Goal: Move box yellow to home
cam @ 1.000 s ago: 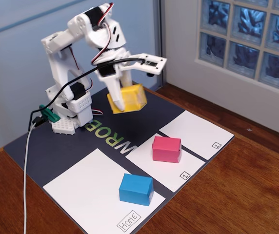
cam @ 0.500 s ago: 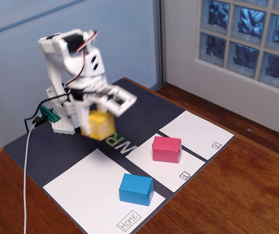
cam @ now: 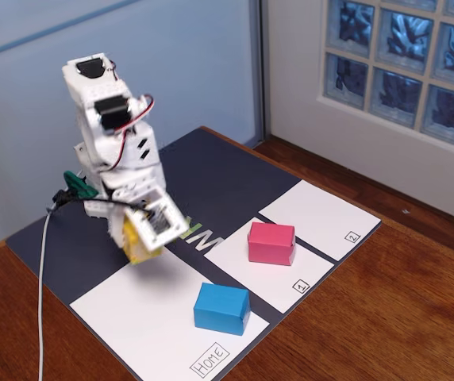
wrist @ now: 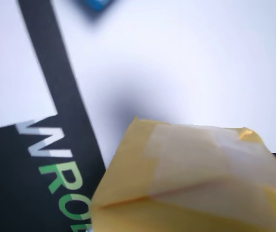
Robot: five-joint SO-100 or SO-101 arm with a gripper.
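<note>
The yellow box [cam: 132,243] hangs in the air with my gripper [cam: 142,233] shut on it, just above the back edge of the home sheet [cam: 144,317]. A "Home" label [cam: 209,359] marks the sheet's near corner. In the wrist view the yellow box [wrist: 191,179] fills the lower right and hides my fingers. Beyond it lies the white home sheet [wrist: 186,58], with the box's shadow on it.
A blue block [cam: 221,308] sits on the home sheet near its right edge, and a pink block [cam: 271,242] on panel 1. Panel 2 [cam: 322,216] lies behind it. All rest on a dark mat [cam: 211,163]. A cable [cam: 43,262] trails off the left.
The arm has swung from the back of the mat leftward and down toward the front, carrying the yellow box to the back edge of the home sheet.
</note>
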